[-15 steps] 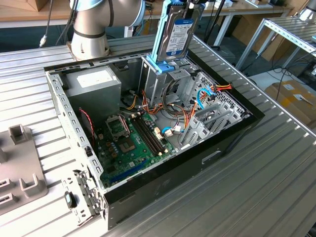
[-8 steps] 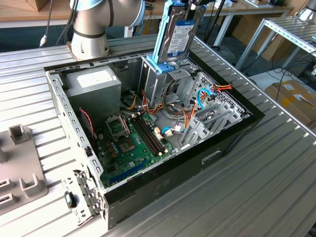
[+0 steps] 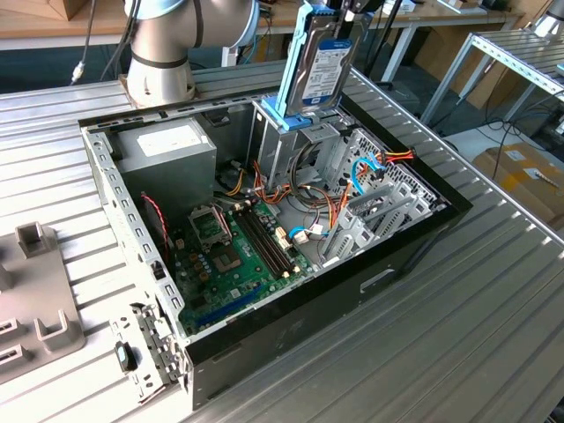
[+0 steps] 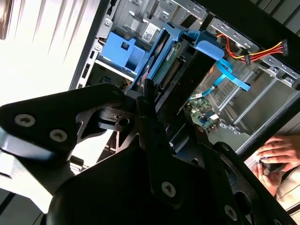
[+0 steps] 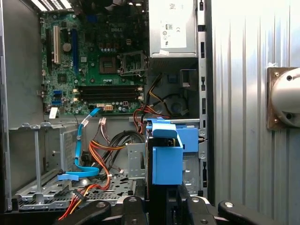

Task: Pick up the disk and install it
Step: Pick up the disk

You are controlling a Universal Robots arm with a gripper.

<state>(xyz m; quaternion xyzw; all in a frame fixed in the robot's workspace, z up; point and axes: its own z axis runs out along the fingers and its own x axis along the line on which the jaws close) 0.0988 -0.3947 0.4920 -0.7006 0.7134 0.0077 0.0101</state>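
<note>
Gripper [image 5: 161, 210] is clamped on the disk [image 3: 319, 63], which stands upright, label side out, over the tall drive cage [image 3: 271, 154] inside the open PC case [image 3: 414, 242]. In the exterior view the frame edge cuts off most of the gripper, but we can see a finger gripping the disk's top end. Both wrist views show black fingers [image 5: 133, 206] on either side of the disk's edge. The disk's lower end sits right at the blue bracket [image 3: 295, 122] on the cage; we can't tell whether they touch. The first wrist view looks down past the disk's blue end tab to the motherboard [image 5: 103, 61] and arm base [image 5: 286, 96]. The second wrist view catches a person's hand [image 4: 281, 150] outside the case, partly cut off.
</note>
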